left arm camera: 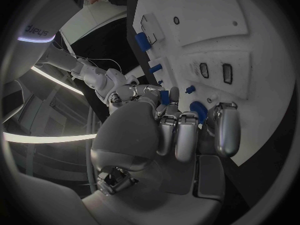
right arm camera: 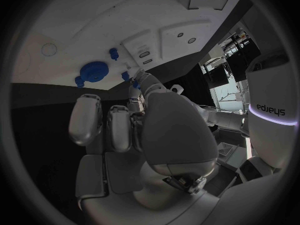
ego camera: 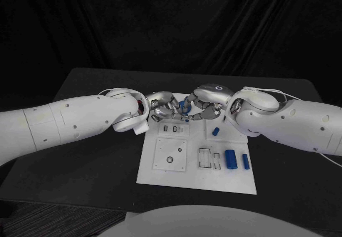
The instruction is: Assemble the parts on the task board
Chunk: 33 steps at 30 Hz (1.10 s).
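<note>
The white task board [ego camera: 196, 182] lies mid-table. Both hands meet over its far edge. My right hand [ego camera: 204, 105] pinches a small blue part [ego camera: 187, 104] between its fingertips; the left wrist view shows that part [left arm camera: 165, 96] in the right hand [left arm camera: 134, 92]. My left hand [ego camera: 163, 108] faces it, with its fingers [left arm camera: 187, 135] curled beside a round blue part [left arm camera: 199, 109] standing on the board. Whether they grip that part is hidden. The right wrist view shows the round part [right arm camera: 92, 71] on the board [right arm camera: 94, 15], beyond the right hand [right arm camera: 144, 130].
A small blue part [ego camera: 216, 132], a thick blue cylinder [ego camera: 231, 158] and a thinner blue pin [ego camera: 246, 161] lie on the board's right side. Slots [ego camera: 205, 157] and a square plate with a round hole [ego camera: 171, 154] take up its middle and left. Black table [ego camera: 85, 168] surrounds it.
</note>
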### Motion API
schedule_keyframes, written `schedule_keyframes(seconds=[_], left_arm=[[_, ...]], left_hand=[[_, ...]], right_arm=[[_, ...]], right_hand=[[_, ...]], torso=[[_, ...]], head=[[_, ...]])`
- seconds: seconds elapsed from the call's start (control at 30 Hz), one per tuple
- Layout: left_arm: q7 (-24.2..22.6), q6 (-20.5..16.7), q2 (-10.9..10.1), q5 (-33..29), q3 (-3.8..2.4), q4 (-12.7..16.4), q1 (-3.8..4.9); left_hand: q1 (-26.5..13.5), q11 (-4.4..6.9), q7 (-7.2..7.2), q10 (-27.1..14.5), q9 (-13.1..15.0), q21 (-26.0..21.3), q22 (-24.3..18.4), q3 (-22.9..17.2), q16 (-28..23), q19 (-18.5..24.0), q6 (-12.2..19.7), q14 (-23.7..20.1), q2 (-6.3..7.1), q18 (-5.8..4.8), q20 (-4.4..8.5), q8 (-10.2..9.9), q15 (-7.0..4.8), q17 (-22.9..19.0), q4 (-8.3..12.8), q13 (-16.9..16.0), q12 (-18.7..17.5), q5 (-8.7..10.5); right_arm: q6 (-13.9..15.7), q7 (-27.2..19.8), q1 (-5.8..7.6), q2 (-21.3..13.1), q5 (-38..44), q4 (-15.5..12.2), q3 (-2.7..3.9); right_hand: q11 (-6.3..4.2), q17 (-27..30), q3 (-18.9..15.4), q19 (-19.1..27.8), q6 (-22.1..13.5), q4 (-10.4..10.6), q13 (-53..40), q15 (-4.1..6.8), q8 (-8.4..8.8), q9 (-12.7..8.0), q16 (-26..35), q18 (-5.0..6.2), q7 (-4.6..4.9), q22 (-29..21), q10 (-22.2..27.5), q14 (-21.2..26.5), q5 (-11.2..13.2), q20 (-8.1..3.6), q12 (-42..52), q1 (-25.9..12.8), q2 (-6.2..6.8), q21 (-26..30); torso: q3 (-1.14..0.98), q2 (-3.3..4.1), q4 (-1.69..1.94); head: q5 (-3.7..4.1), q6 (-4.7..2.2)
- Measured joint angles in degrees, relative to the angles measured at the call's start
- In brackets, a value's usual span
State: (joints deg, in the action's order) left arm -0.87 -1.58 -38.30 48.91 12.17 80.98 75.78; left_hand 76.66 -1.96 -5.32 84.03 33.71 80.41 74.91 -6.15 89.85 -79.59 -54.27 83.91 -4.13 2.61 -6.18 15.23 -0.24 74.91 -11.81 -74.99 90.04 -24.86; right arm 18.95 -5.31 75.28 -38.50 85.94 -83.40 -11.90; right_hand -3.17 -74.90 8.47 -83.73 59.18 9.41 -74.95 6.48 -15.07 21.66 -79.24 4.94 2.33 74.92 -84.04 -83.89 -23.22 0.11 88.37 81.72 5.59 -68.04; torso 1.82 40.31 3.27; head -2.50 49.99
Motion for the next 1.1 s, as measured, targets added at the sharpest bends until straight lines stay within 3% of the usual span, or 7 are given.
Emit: schedule_keyframes(seconds=[0.23, 0.47, 0.57, 0.7, 0.87, 1.03, 1.1], left_arm=[[-0.8, -0.2, 0.0, 0.0, 0.01, -0.1, -0.11], [-1.5, -0.3, 0.0, 0.0, 0.08, -0.3, -0.19], [-1.7, -0.3, 0.0, 0.0, 0.09, -0.4, -0.21], [-1.8, -0.3, 0.0, 0.0, 0.09, -0.6, -0.22], [-1.9, 0.0, -0.5, 0.0, 0.05, -0.7, -0.22], [-1.8, 0.5, -1.5, 0.0, 0.03, -0.5, -0.22], [-1.6, 0.7, -2.0, 0.0, 0.03, -0.2, -0.22]], left_hand=[[0.8, 0.40, 0.11, 0.0, 2.7, 0.0, 0.0, -3.1, 0.0, -0.5, 0.1, 0.0, -0.19, 0.00, 0.48, 2.7, -0.38, 0.0, 0.6, 0.0, 0.0, -1.10], [0.8, 0.40, 0.49, 0.0, 3.7, 0.0, 0.0, -4.2, 0.0, -0.5, 0.6, -0.1, -0.19, 0.00, 0.47, 3.6, -0.47, 0.0, -0.3, 0.0, 0.0, -1.10], [0.8, 0.40, 0.10, 0.0, 4.1, 0.0, 0.0, -4.8, 0.0, -0.4, 1.0, -0.1, -0.19, 0.01, 0.59, 3.8, -0.47, 0.0, -0.8, 0.0, 0.0, -1.10], [0.8, 0.40, 0.20, 0.0, 4.4, -0.4, 0.0, -6.1, 0.0, -0.3, 1.3, -0.1, -0.19, 0.00, 0.68, 4.0, -0.47, 0.0, -1.1, 0.0, 0.0, -1.08], [0.8, 0.40, 0.15, 0.0, 4.5, -0.4, 0.0, -6.6, 0.0, -0.3, 1.5, -0.1, -0.19, 0.01, 0.68, 4.3, -0.47, 0.0, -1.6, 0.0, 0.0, -0.85], [0.8, 0.40, 0.07, 0.0, 4.7, -0.4, 0.0, -7.1, 0.0, -0.3, 1.6, -0.1, -0.20, 0.00, 0.68, 4.3, -0.47, 0.0, -2.1, 0.0, 0.0, -0.83], [0.8, 0.40, -0.11, 0.0, 5.0, -0.4, 0.0, -7.2, 0.0, -0.3, 1.8, -0.1, -0.20, 0.00, 0.68, 4.8, -0.47, 0.0, -2.2, 0.0, 0.0, -2.44]], right_arm=[[-0.1, 0.0, 0.00, 0.0, 0.0, -0.1, 0.00], [-0.5, 0.1, 0.04, -0.1, -0.1, -0.2, 0.06], [-0.8, 0.1, 0.05, -0.2, -0.1, -0.2, 0.09], [-1.1, 0.1, 0.05, -0.4, 0.1, -0.4, 0.08], [-1.3, 0.3, 0.05, -1.1, 1.3, -0.9, 0.03], [-1.3, 0.6, 0.05, -2.7, 3.1, -1.4, 0.01], [-1.3, 0.7, 0.05, -3.5, 3.8, -1.7, 0.01]], right_hand=[[0.00, 0.0, 0.3, 0.0, 0.0, -0.1, 0.0, 0.00, -0.01, 0.2, 0.0, 0.00, 0.13, 0.0, 0.0, 0.0, 0.0, 0.00, 0.0, 0.1, -0.12, 0.0], [0.00, 0.0, 0.6, 0.0, -0.1, -0.3, 0.0, -0.16, 0.11, 0.0, 0.0, 0.01, 0.28, 0.0, 0.0, -0.2, 0.6, 0.00, 0.0, 0.2, -0.43, 0.2], [0.42, 0.0, 0.8, 0.0, -0.4, -0.5, 0.0, -0.16, 1.23, 0.0, 0.0, 0.00, 0.62, 0.0, 0.0, -0.2, 1.4, 0.02, 0.0, 0.3, -0.46, 0.6], [0.42, 0.0, 1.1, 0.3, -3.2, -0.5, 0.0, -0.56, 3.42, -0.7, 0.2, 0.00, 0.73, 0.0, 0.0, -0.2, 3.4, 0.31, 0.0, -0.1, -1.47, 1.0], [0.65, 0.0, 1.2, 0.5, -6.5, -0.4, 0.0, -0.57, 5.95, -1.8, 0.8, 0.00, 0.79, 0.0, 0.2, -0.2, 5.4, 0.51, 0.0, -0.7, -0.77, 2.0], [0.82, 0.0, 1.2, 0.5, -6.9, -0.4, 0.0, -0.56, 6.26, -1.9, 1.2, 0.00, 0.84, 0.0, 0.0, -0.2, 5.5, 0.51, -0.2, -0.7, -0.27, 2.4], [0.82, 0.0, 1.2, 0.7, -6.9, -0.4, 0.0, -0.57, 6.26, -1.9, 1.4, 0.01, 0.84, 0.0, 0.0, -0.2, 5.8, 0.72, -0.4, -0.7, -0.27, 2.7]], torso=[[0.00, 0.00, -0.01], [-0.01, 0.00, 0.00], [-0.01, 0.00, 0.01], [-0.01, 0.00, 0.02], [-0.01, -0.01, 0.03], [-0.01, -0.01, 0.03], [-0.01, -0.01, 0.04]], head=[[0.05, 0.00], [0.18, 0.00], [0.11, 0.00], [0.08, 0.00], [0.07, 0.00], [0.10, 0.00], [0.18, 0.00]])
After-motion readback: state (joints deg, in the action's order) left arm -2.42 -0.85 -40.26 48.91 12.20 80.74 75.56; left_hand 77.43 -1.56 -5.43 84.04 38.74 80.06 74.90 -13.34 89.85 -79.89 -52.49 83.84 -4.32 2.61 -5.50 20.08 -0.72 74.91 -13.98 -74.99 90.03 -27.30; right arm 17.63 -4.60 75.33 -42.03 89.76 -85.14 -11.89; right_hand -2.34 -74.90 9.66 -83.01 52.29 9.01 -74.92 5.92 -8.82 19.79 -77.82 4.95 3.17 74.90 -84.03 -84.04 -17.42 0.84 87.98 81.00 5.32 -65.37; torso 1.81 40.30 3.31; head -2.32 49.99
